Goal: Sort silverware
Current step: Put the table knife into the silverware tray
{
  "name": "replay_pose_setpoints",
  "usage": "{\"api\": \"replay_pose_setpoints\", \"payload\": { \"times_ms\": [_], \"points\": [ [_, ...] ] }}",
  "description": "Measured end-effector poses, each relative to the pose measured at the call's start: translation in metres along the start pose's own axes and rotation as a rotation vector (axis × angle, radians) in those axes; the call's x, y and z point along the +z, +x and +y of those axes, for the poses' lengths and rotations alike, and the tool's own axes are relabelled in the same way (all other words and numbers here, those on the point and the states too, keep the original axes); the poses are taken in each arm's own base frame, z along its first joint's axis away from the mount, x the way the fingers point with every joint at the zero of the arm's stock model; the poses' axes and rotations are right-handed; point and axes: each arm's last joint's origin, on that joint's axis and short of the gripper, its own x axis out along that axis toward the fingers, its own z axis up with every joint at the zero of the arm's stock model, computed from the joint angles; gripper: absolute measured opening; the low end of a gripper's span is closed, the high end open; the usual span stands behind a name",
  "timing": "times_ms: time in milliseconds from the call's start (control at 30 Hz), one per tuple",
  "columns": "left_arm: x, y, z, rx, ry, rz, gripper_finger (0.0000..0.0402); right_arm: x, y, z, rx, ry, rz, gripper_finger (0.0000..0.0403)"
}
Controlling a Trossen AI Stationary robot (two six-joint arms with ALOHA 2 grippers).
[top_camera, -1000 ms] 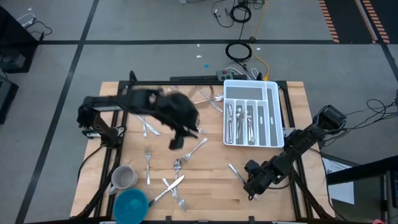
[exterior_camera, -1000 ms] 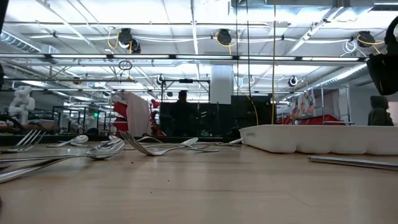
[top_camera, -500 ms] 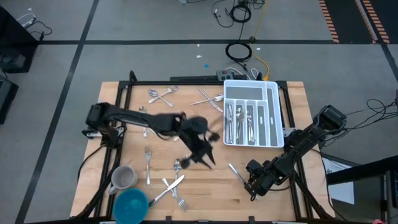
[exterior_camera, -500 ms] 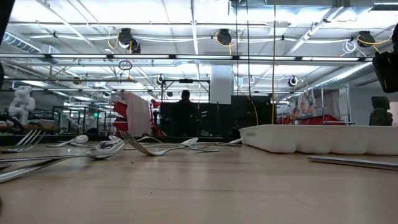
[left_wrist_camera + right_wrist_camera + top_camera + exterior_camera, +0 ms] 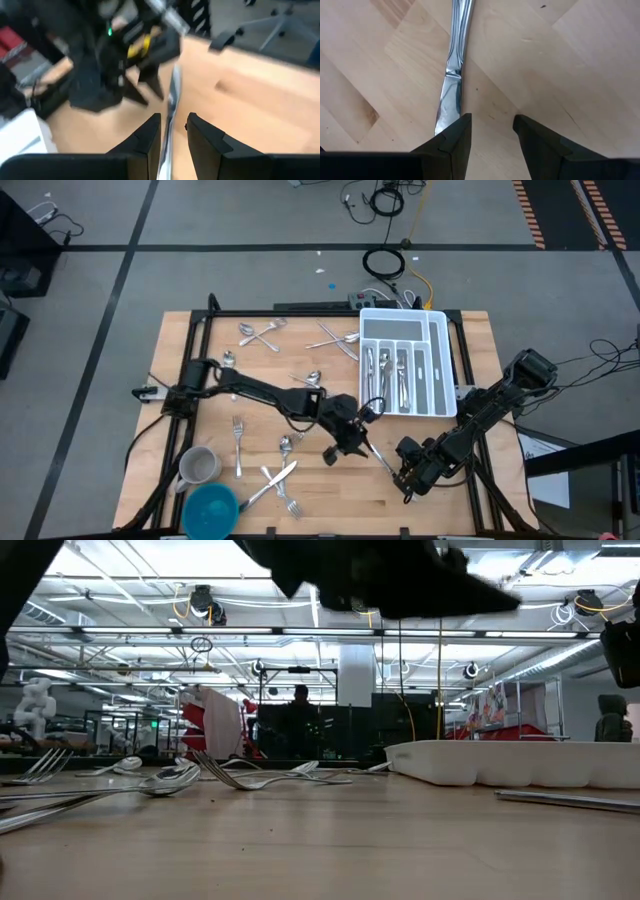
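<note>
A silver knife [image 5: 379, 455] lies flat on the wooden table near its front right. In the left wrist view the knife [image 5: 171, 95] runs on between my fingers, and its blade [image 5: 451, 97] shows in the right wrist view. My left gripper [image 5: 361, 440] is open and hovers above the knife's far end; in the low view it is a dark shape [image 5: 380, 580] well above the table. My right gripper [image 5: 402, 472] is open, low at the knife's near end. More silverware lies scattered across the table. The white organiser tray [image 5: 437, 365] holds several pieces.
A grey mug [image 5: 198, 465] and a blue bowl [image 5: 210, 508] stand at the front left. Forks [image 5: 238, 442], spoons [image 5: 258, 332] and a crossed knife and fork [image 5: 275, 478] lie left of the arms. The tray [image 5: 520, 762] stands at the back right.
My left gripper has swung from the table's middle toward the right and near edges, ending above the knife close to my right gripper. In the low view it has come into the picture's top. The knife has stayed in place.
</note>
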Motion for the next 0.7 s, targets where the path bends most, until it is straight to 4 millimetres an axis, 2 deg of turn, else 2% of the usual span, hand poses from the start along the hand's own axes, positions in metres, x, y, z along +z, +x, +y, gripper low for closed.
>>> {"api": "replay_pose_setpoints", "payload": {
  "times_ms": [100,333,433,600,700],
  "points": [
    [-0.011,0.015,0.002,0.037,-0.009,0.056,0.0099,0.000,0.000,0.002,0.017,-0.001,-0.003,0.0155],
    [-0.018,0.039,0.013,0.108,-0.064,0.095,0.0096,-0.002,0.000,0.004,0.040,0.001,-0.008,0.0155],
    [-0.022,0.042,0.013,0.089,-0.102,0.137,0.0075,-0.004,0.000,0.004,0.043,0.008,-0.012,0.0155],
    [-0.033,0.041,0.008,0.040,-0.144,0.243,0.0011,-0.010,-0.001,0.004,0.050,0.016,-0.038,0.0155],
    [-0.033,0.040,0.010,0.052,-0.143,0.238,0.0008,-0.012,-0.001,0.004,0.053,0.028,-0.063,0.0155]
  ]
}}
